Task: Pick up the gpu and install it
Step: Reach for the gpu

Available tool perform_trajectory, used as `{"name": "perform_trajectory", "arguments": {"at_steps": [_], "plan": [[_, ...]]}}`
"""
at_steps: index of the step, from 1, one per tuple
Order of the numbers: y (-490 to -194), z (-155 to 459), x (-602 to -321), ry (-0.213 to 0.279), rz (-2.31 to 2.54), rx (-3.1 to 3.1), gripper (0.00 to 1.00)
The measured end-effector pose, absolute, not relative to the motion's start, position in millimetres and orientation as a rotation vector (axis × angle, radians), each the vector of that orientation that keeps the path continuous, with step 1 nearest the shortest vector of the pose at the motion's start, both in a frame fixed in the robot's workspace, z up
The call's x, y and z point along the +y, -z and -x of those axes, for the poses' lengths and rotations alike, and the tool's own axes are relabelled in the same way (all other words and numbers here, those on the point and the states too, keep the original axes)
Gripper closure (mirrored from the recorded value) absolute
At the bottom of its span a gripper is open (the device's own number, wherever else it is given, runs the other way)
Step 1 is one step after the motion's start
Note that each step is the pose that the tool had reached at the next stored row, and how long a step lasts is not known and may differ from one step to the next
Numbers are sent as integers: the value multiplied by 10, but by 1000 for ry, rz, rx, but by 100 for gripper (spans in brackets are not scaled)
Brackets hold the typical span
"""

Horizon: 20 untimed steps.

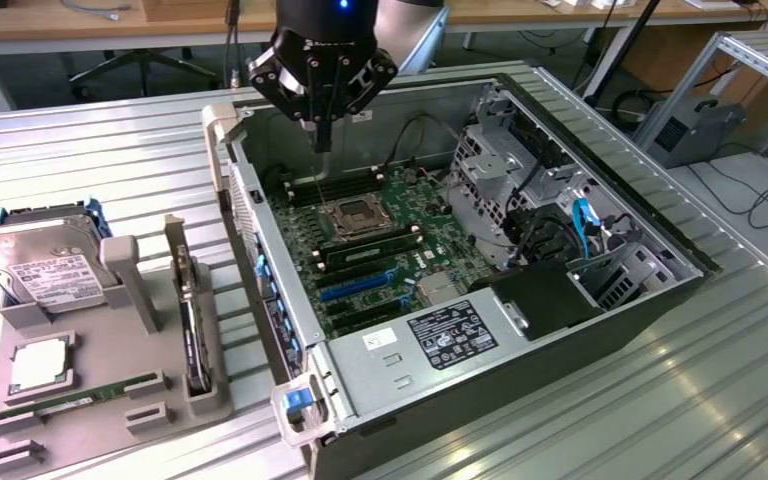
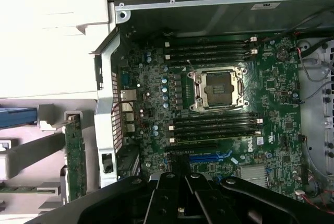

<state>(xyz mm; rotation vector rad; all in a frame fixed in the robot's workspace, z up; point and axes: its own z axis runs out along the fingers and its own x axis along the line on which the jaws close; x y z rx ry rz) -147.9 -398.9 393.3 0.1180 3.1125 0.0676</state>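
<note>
My pincer (image 1: 320, 138) hung closed and empty just above the motherboard (image 1: 418, 235) in the open case (image 1: 398, 385). Well away from it, the gpu (image 1: 195, 330) stood upright in its holder (image 1: 128, 275) on the table (image 1: 91, 150): not yet picked up, nothing installed.

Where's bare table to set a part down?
Bare metal table at the exterior view's lower right of the open black computer case, and behind the grey parts holder. Crowded: that holder, with the slim black gpu, and inside the case.
</note>
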Motion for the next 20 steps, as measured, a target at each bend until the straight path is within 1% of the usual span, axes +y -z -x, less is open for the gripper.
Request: {"name": "perform_trajectory", "arguments": {"at_steps": [20], "plan": [[-3933,1535,-3989,-68,-118,3113,89]]}}
